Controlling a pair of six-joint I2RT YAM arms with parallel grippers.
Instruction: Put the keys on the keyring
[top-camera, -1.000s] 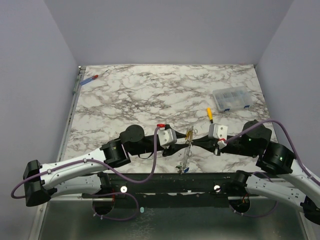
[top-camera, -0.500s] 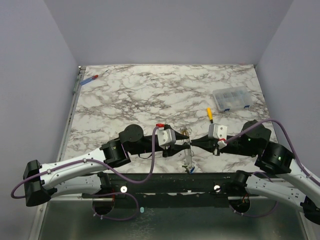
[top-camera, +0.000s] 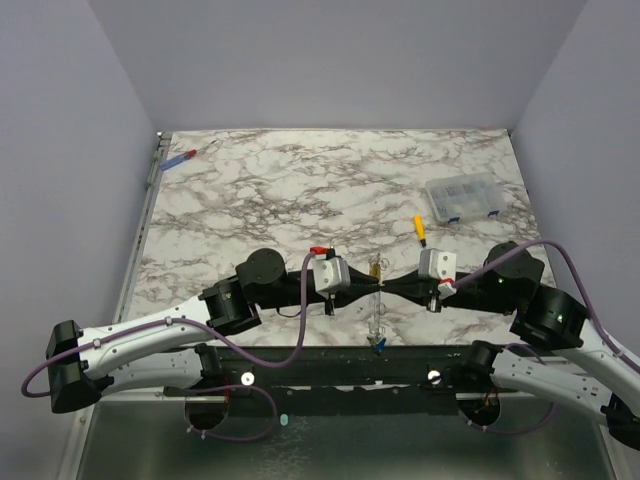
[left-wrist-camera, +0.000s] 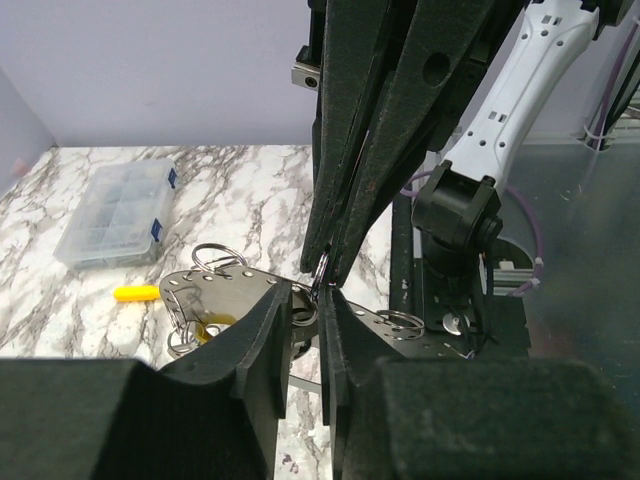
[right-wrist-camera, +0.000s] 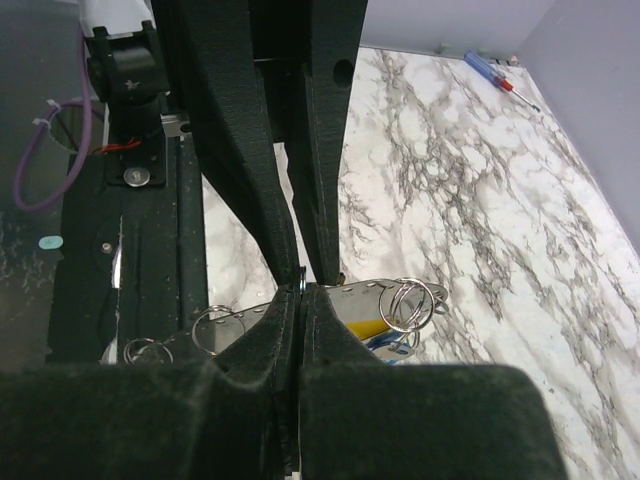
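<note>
The keyring (left-wrist-camera: 225, 288) shows as a flat silver perforated piece with small split rings on its rim. It hangs edge-on between both grippers near the table's front edge (top-camera: 378, 305). A yellow-capped key (right-wrist-camera: 365, 325) and a blue-capped key (right-wrist-camera: 388, 343) hang from it. My right gripper (right-wrist-camera: 303, 290) is shut, pinching a thin ring at the keyring's top edge. My left gripper (left-wrist-camera: 320, 292) meets it tip to tip from the other side. Its jaws stand a narrow gap apart, astride that same ring (left-wrist-camera: 320, 268). Whether its pads touch the ring is unclear.
A clear compartment box (top-camera: 462, 198) sits at the right, with a yellow-handled screwdriver (top-camera: 420, 229) beside it. A red-and-blue screwdriver (top-camera: 180, 158) lies at the far left corner. The black base rail (top-camera: 330, 365) runs just below the hanging keys.
The left jaws have narrowed around the ring. The keyring, slanted a second ago, now hangs straight down. The right gripper stays shut in place.
</note>
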